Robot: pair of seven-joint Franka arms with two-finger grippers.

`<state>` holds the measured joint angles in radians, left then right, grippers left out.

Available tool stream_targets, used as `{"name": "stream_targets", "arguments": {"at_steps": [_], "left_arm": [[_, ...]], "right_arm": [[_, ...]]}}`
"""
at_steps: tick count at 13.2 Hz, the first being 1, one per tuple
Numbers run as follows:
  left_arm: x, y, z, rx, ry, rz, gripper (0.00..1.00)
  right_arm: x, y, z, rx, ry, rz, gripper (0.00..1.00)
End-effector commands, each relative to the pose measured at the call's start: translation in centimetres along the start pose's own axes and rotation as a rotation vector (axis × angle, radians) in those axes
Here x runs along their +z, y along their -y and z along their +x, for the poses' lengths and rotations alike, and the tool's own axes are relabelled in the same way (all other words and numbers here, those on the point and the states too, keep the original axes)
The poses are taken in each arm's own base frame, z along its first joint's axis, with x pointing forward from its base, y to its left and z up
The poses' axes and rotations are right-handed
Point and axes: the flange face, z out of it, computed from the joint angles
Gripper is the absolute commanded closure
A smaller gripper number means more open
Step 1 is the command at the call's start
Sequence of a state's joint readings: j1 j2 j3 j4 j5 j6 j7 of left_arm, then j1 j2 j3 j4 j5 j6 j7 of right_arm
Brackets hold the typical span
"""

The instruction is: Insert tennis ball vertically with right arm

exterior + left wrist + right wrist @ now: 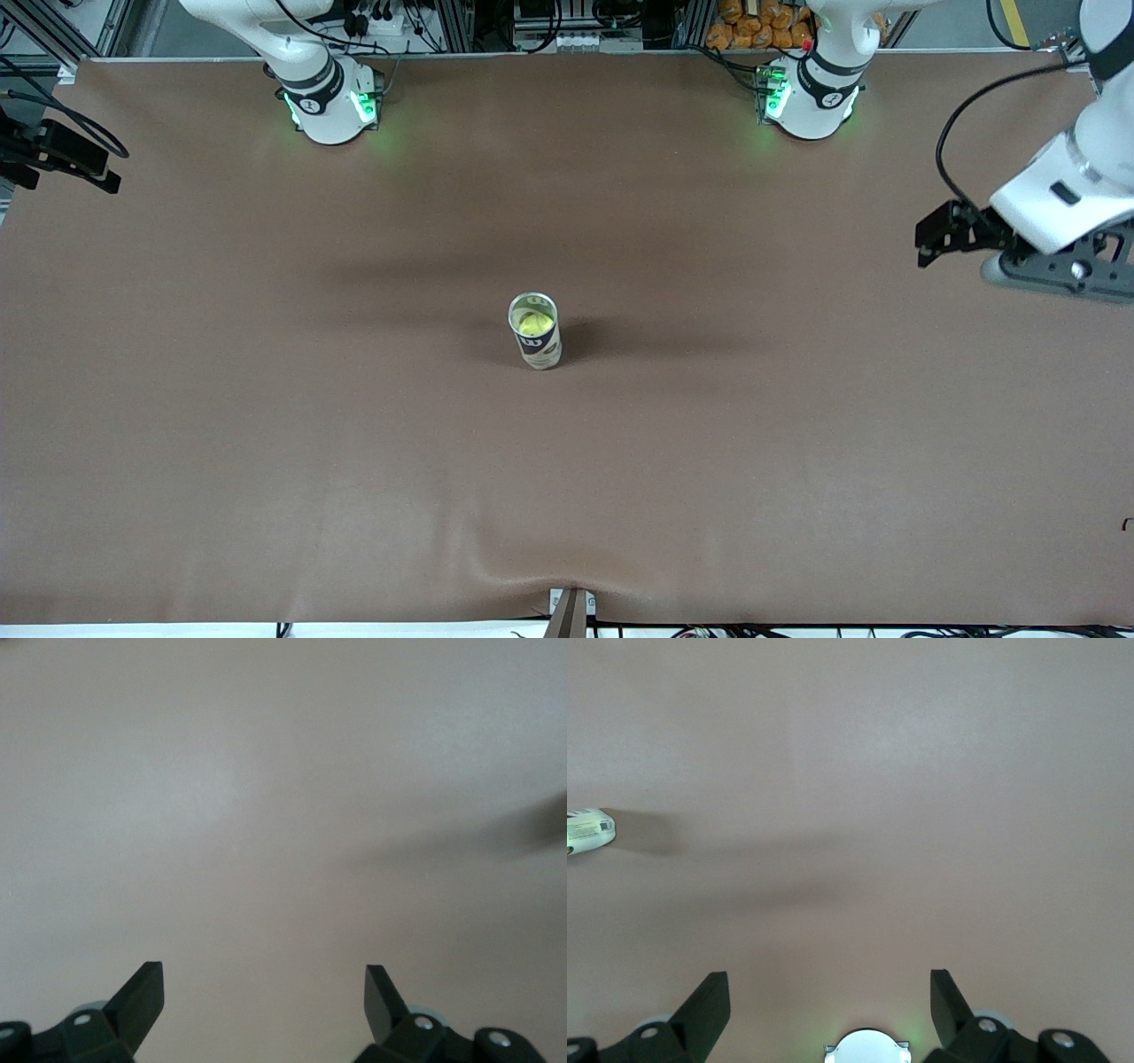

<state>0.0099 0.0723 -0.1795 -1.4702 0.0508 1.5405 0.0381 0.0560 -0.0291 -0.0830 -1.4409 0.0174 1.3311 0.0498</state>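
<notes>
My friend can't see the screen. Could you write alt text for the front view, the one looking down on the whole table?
An upright open can with a yellow tennis ball inside stands mid-table on a brown table. The left hand hangs open over the table's edge at the left arm's end; the right arm's base and part of its hand show.

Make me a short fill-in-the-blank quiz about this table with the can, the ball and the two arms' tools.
1. The yellow tennis ball sits inside the upright ____ in the middle of the brown table.
2. The left tool has its fingers ____ over bare table.
3. The right tool holds ____.
4. The can stands ____, not on its side.

Missing words: can; open; nothing; upright
</notes>
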Motion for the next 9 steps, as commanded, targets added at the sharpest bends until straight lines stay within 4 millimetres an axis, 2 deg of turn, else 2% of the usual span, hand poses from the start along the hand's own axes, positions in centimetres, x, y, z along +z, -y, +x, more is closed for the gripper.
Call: {"name": "stream_targets", "arguments": {"at_steps": [1, 2, 5, 7, 9], "left_arm": [[-0.2, 0.0, -4.1, -0.007, -0.002, -0.020, 0.00], [-0.4, -0.6, -5.0, -0.001, -0.010, -0.018, 0.00], [-0.3, 0.1, -8.1, -0.029, -0.018, -0.025, 0.00], [-0.5, 0.3, -9.2, -0.037, -0.016, -0.028, 0.00], [-0.8, 0.7, -9.5, -0.086, -0.013, -0.028, 0.00]], "right_arm": [[-0.4, 0.2, -0.2, -0.015, -0.002, 0.011, 0.00], [-0.4, 0.1, -0.2, -0.012, -0.002, 0.012, 0.00], [-0.4, 0.0, -0.2, -0.009, -0.002, 0.012, 0.00], [-0.4, -0.5, -0.2, -0.003, -0.002, 0.017, 0.00], [-0.4, 0.2, -0.2, -0.013, -0.002, 0.020, 0.00]]}}
